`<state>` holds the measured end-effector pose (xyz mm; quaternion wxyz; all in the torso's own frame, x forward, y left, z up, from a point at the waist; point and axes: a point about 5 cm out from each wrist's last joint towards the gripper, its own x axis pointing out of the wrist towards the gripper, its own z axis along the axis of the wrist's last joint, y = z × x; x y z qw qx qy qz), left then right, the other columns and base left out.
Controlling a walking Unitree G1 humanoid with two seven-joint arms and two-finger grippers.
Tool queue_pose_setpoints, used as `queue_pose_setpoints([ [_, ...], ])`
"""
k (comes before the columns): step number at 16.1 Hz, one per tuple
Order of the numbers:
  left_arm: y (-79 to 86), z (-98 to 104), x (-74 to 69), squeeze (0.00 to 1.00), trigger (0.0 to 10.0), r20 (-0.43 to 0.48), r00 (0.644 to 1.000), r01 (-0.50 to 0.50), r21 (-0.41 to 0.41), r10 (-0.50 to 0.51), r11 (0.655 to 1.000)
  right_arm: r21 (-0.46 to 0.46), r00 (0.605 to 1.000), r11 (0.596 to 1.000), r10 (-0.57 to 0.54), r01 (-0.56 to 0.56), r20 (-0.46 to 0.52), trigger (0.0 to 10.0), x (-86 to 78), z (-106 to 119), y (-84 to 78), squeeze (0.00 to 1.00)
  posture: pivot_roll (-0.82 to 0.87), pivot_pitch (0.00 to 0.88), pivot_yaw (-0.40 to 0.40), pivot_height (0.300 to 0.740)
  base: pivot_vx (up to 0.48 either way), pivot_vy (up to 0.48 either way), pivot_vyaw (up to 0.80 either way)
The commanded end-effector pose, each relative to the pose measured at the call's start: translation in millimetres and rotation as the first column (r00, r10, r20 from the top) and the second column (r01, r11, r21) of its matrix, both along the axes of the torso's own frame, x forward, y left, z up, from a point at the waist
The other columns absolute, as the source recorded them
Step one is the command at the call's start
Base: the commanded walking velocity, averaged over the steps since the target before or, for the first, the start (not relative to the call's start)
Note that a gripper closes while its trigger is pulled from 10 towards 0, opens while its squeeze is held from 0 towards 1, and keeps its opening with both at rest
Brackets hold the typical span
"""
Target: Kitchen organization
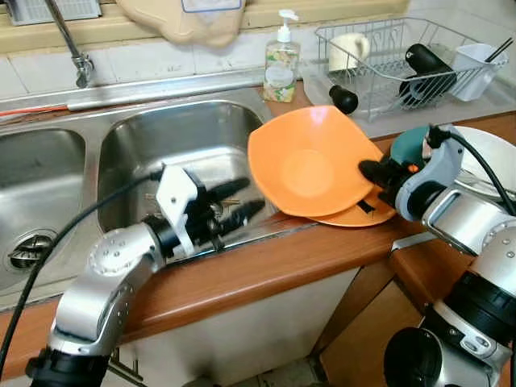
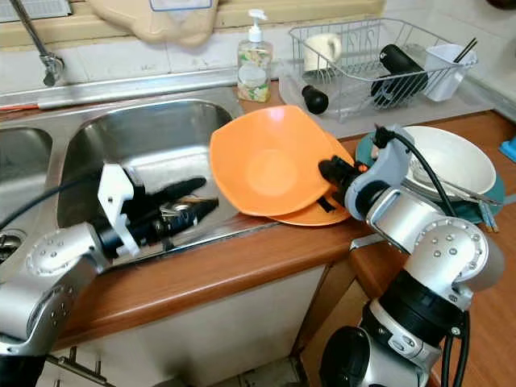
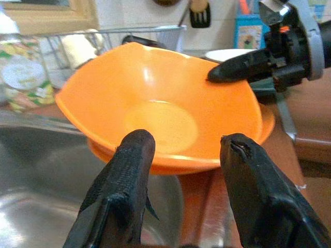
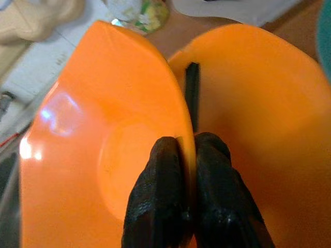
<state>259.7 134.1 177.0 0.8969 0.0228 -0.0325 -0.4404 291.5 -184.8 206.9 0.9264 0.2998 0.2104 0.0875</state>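
— Where was the top orange plate?
— Tilted off the lower plate beside the sink; our right gripper pinched its rim.
— And our left gripper?
— Fingers spread, near. We judged a slow, level lift best.

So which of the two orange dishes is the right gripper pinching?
The upper bowl, tilted up by its rim in the right gripper; the other orange dish lies flat beneath.
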Motion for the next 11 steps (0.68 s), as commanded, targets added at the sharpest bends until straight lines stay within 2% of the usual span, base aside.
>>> queue_pose_setpoints([
  [1, 3.2, 3.8, 4.4, 0.00, 10.0, 0.018, 0.999, -0.028, 0.008, 0.028, 1.000, -0.016, 0.999, 1.000, 0.005, -0.005, -0.038, 0.0, 2.7, -5.5, 2.8, 0.00, -0.13, 0.000, 0.008, 0.740, 0.000, 0.000, 0.00],
  [6, 8.0, 7.9, 8.1, 0.00, 10.0, 0.016, 0.998, -0.064, -0.018, 0.065, 0.998, 0.008, 0.999, 1.000, 0.015, -0.015, 0.031, 0.0, 7.5, -0.1, 9.4, 0.00, -0.12, 0.000, 0.026, 0.740, 0.000, 0.000, 0.00],
  [8, 9.4, 13.8, 12.2, 0.00, 10.0, 0.010, 0.996, -0.093, -0.065, 0.094, 0.994, 0.017, 0.993, 0.999, 0.035, -0.037, 0.116, 0.0, 8.6, 6.6, 12.3, 0.00, -0.10, 0.000, 0.025, 0.740, 0.000, 0.000, 0.00],
  [10, 11.3, 16.3, 14.7, 0.00, 10.0, 0.006, 0.993, -0.115, -0.086, 0.116, 0.990, 0.021, 0.986, 0.998, 0.049, -0.053, 0.157, 0.0, 8.9, 10.7, 13.7, 0.00, -0.10, 0.000, 0.030, 0.740, 0.000, 0.000, 0.00],
  [11, 12.4, 21.2, 17.7, 1.00, 10.0, -0.019, 0.993, -0.121, -0.162, 0.120, 0.979, 0.003, 0.972, 0.998, 0.063, -0.065, 0.225, 0.0, 9.3, 19.0, 15.3, 0.00, -0.10, 0.000, 0.035, 0.740, 0.000, 0.000, 0.00],
])
